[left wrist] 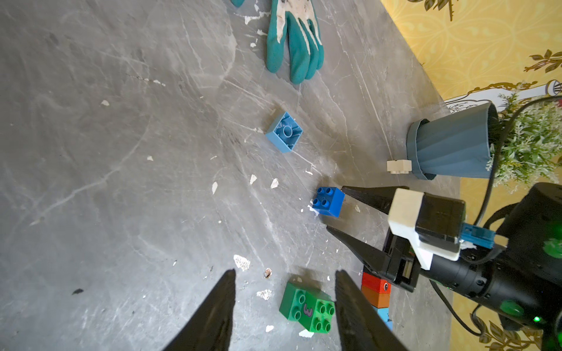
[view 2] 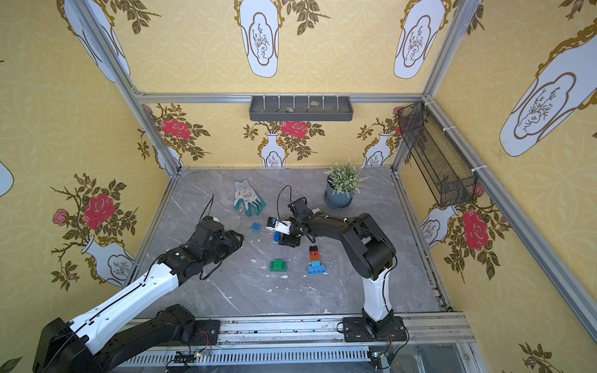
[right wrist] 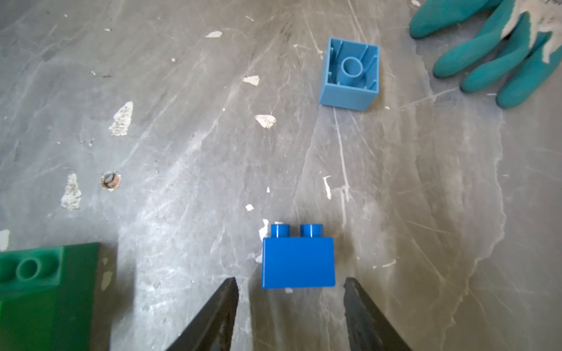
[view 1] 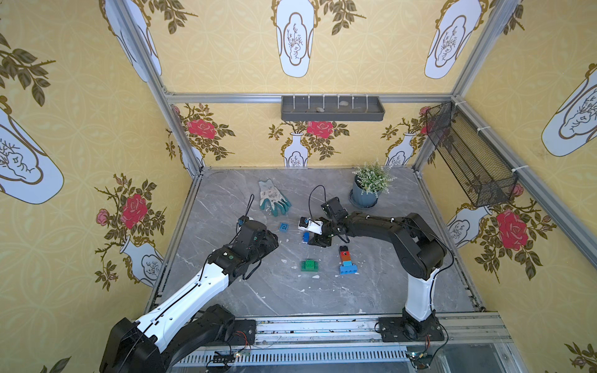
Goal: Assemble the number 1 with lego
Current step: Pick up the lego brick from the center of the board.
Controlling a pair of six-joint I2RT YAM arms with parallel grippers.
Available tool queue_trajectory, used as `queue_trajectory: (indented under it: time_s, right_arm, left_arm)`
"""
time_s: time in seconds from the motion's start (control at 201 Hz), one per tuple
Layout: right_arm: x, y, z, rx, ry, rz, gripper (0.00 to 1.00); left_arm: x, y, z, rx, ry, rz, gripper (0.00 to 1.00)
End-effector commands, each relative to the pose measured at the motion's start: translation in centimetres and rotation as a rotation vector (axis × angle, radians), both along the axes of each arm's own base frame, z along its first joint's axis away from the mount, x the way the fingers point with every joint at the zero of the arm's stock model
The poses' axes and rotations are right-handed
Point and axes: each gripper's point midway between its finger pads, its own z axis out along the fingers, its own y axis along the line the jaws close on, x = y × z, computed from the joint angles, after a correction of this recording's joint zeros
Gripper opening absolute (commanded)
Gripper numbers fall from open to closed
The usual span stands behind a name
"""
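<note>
Your right gripper (right wrist: 291,293) has its jaws apart and empty, tips just short of the blue brick (right wrist: 298,263) on the table (right wrist: 182,182); your left gripper (left wrist: 285,272) is spread too, holding nothing, pointed toward the green bricks (left wrist: 307,307); the light blue brick (right wrist: 349,73) lies upside down nearby; the joined column (view 1: 345,258) lies apart.

A dark blue square brick (right wrist: 298,263) lies on its side on the table (view 1: 258,290), studs pointing sideways, near a light blue square brick (right wrist: 349,73) turned hollow side up. Apart from them sit a green pair (view 1: 309,265), the lighter brick marked 3, and a flat-lying row (view 1: 345,256) of black, red, orange-brown and light blue squares ending at a crosswise long blue brick (view 1: 348,270). A white brick (left wrist: 399,166) lies farther off.
</note>
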Motion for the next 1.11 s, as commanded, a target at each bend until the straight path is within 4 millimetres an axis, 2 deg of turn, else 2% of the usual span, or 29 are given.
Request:
queue_trajectory:
  time_s: [0.0,0.124,0.423,0.712,0.926,1.105]
  right_arm:
    - [0.2,1.1,0.3,0.031,-0.025,0.037,0.59]
    - [0.5,1.3,-0.2,0.024,-0.026,0.032,0.59]
    - [0.1,1.2,-1.0,0.010,-0.006,0.044,0.47]
    - [0.0,1.6,-1.2,0.015,0.007,0.043,0.46]
    - [0.0,1.8,-1.0,0.029,0.021,0.026,0.37]
    - [-0.2,1.8,0.5,0.053,-0.002,0.027,0.30]
  left_arm:
    - [0.2,-0.2,0.0,-0.015,-0.001,-0.003,0.54]
    - [0.1,0.0,-0.1,-0.012,0.007,0.005,0.54]
    - [0.1,0.2,0.1,-0.013,0.010,0.009,0.53]
    - [-0.1,0.4,0.2,-0.012,0.010,0.012,0.53]
    - [-0.5,0.4,0.3,-0.026,0.019,0.003,0.53]
    - [-1.3,0.1,0.5,-0.062,0.014,-0.027,0.55]
